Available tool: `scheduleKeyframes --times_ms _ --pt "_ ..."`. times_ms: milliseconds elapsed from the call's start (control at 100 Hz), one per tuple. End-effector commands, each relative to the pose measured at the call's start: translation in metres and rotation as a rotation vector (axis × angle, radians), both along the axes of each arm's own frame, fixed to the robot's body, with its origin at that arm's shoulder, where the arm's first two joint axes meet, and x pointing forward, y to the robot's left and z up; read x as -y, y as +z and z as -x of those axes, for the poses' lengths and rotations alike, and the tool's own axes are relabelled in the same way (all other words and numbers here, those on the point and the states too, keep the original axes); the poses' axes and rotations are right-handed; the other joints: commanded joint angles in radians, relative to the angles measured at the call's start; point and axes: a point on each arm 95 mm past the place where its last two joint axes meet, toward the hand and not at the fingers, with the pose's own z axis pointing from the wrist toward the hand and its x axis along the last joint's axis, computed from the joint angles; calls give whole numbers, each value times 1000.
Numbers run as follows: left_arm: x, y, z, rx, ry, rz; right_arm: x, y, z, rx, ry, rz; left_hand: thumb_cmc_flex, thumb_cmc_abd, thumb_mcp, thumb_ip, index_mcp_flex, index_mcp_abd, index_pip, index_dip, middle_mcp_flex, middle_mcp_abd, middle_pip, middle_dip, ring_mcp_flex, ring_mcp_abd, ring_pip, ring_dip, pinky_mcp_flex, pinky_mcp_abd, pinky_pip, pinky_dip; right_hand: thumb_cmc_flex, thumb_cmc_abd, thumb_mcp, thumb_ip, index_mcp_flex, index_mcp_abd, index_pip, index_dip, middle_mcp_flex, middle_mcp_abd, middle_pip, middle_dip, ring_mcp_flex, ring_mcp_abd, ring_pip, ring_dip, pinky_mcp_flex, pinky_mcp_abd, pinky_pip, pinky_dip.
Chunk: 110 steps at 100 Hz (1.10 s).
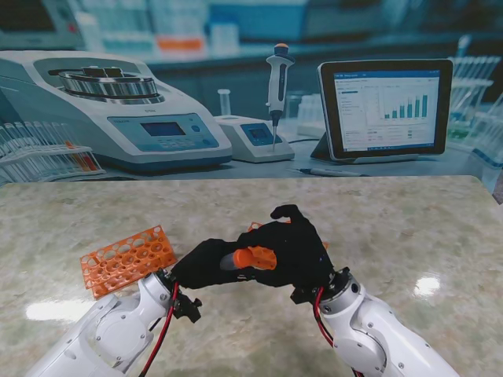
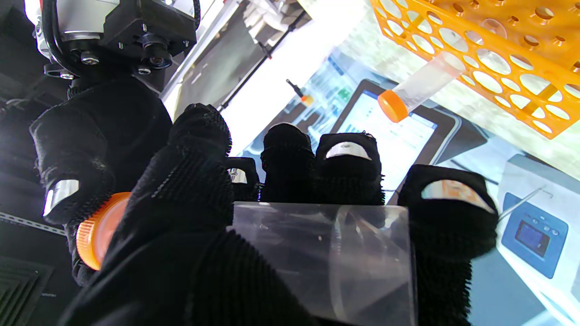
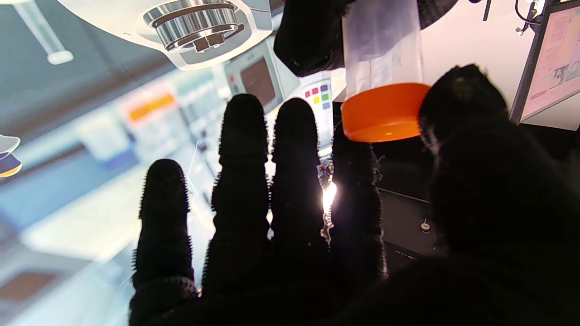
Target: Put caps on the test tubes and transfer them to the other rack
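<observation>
My left hand (image 1: pixel 203 264) is shut on a clear test tube (image 2: pixel 326 253), held sideways above the table in front of me. The tube's orange cap (image 1: pixel 255 258) points towards my right hand (image 1: pixel 297 245). In the right wrist view the cap (image 3: pixel 383 113) sits on the tube's mouth, pinched between that hand's thumb (image 3: pixel 462 99) and index finger; the other fingers are stretched out. An orange rack (image 1: pixel 126 259) lies tilted on the left. A second orange rack (image 2: pixel 498 59), mostly hidden behind my hands in the stand view, holds one capped tube (image 2: pixel 421 86).
Beyond the table's far edge stand a centrifuge (image 1: pixel 118 110), a small device with a pipette (image 1: pixel 277 86) and a tablet (image 1: pixel 385 106). A tray of tubes (image 1: pixel 39 153) is at the far left. The marble table top (image 1: pixel 409 236) spreads to the right.
</observation>
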Motion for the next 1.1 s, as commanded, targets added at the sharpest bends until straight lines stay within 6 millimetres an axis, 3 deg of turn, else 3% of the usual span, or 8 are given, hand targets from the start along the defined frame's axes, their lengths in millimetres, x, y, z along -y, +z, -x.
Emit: scheduleKeyframes --times_ms 0,530,1090 --pt "3 2 2 3 -8 4 -2 -4 0 -16 -6 -1 37 39 -2 -6 15 -51 33 61 -23 -47 -6 12 -5 -35 -9 -3 18 -80 100 17 119 78 61 6 117 -179 172 23 36 -43 3 12 36 -22 44 15 3 -5 22 20" --pt "3 2 2 4 -9 6 -12 -8 -3 -2 -30 -27 37 39 -1 -6 14 -51 33 61 -23 -47 -7 12 -5 -35 -9 -3 18 -80 100 17 24 60 13 20 210 -208 236 21 129 -62 62 -10 113 -26 125 52 50 -15 55 42" --pt "3 3 1 5 -8 6 -18 -11 -7 8 -73 -55 37 40 -1 -6 14 -52 32 60 -24 -46 -7 12 -5 -35 -9 -3 16 -80 99 17 -95 56 33 34 313 -235 229 150 158 -85 174 25 146 -32 187 91 78 -31 82 71"
